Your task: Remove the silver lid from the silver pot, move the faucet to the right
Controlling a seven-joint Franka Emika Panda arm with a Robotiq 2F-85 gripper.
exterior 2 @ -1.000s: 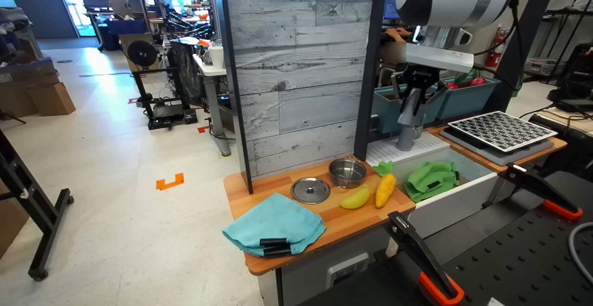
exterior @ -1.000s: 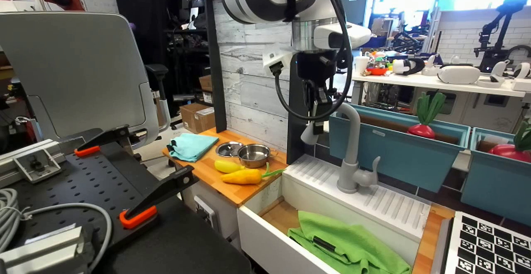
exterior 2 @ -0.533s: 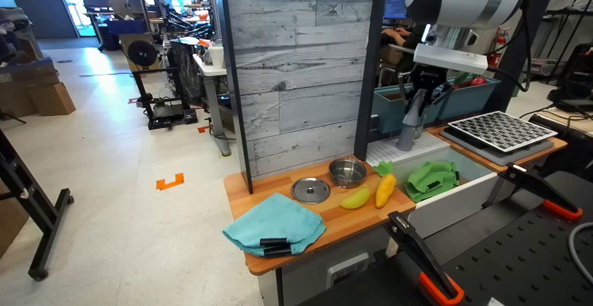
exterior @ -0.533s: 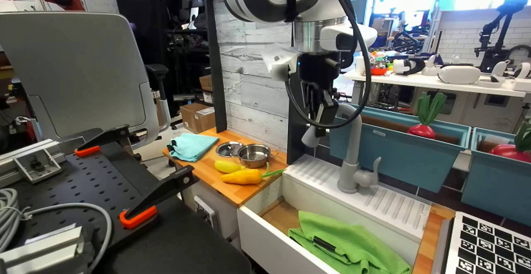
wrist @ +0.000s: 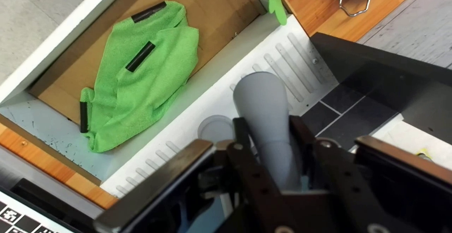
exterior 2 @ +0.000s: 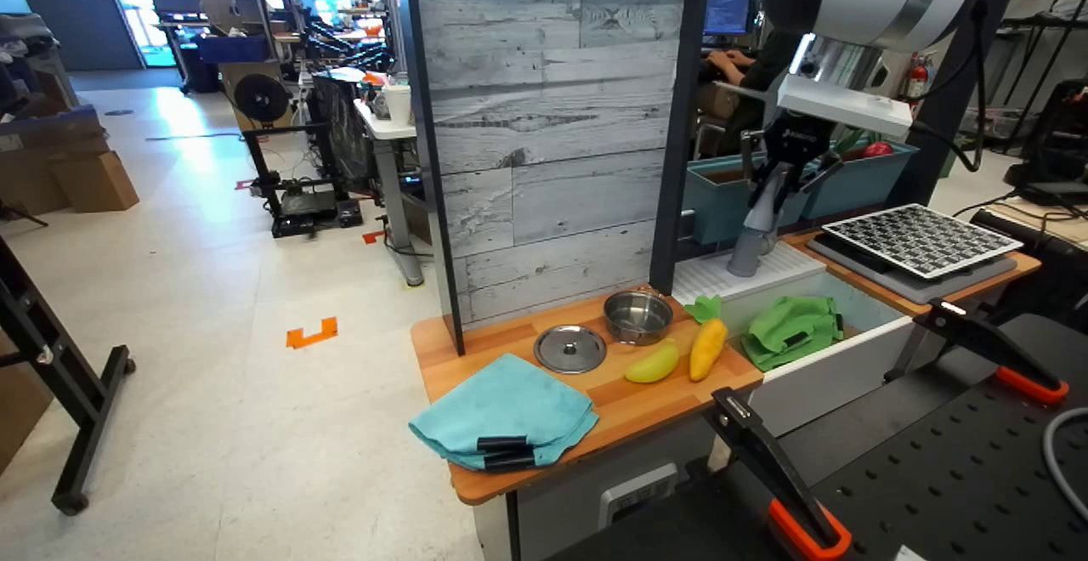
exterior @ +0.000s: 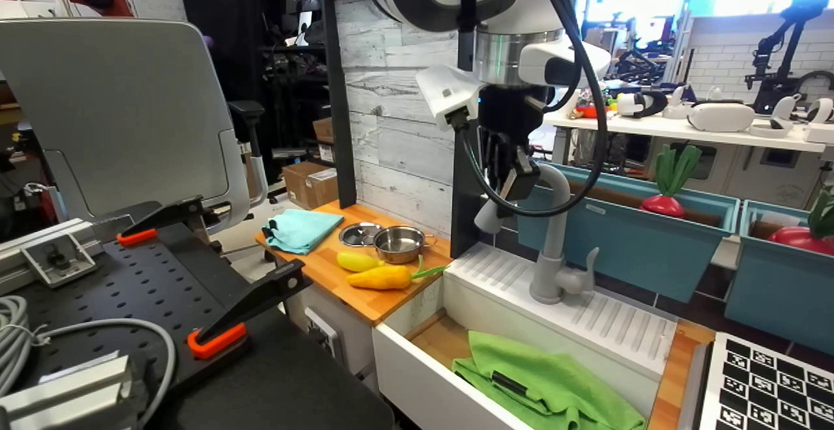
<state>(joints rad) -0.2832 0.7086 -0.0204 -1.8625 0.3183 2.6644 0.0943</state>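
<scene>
The silver lid point(exterior 2: 569, 348) lies flat on the wooden counter, beside the silver pot point(exterior 2: 637, 331). The pot stands uncovered; both also show in an exterior view as the lid point(exterior: 355, 234) and the pot point(exterior: 391, 253). The grey faucet point(exterior: 555, 234) stands on the white sink ledge. My gripper point(exterior: 511, 190) is at its spout. In the wrist view the gripper point(wrist: 268, 120) has one finger on each side of the faucet's spout point(wrist: 261, 95), closed close around it. The upper arch is partly hidden by the gripper.
A green cloth point(exterior: 541, 378) lies in the sink basin. Teal planters point(exterior: 632, 241) stand right behind the faucet. A dark upright post point(exterior 2: 677, 161) and a wood-patterned panel stand beside it. A yellow banana point(exterior 2: 653, 363), an orange vegetable point(exterior 2: 707, 348) and a blue cloth point(exterior 2: 510, 408) lie on the counter.
The arm and gripper have tilted slightly. The faucet's spout has swung slightly along with them. The lid and pot have not moved.
</scene>
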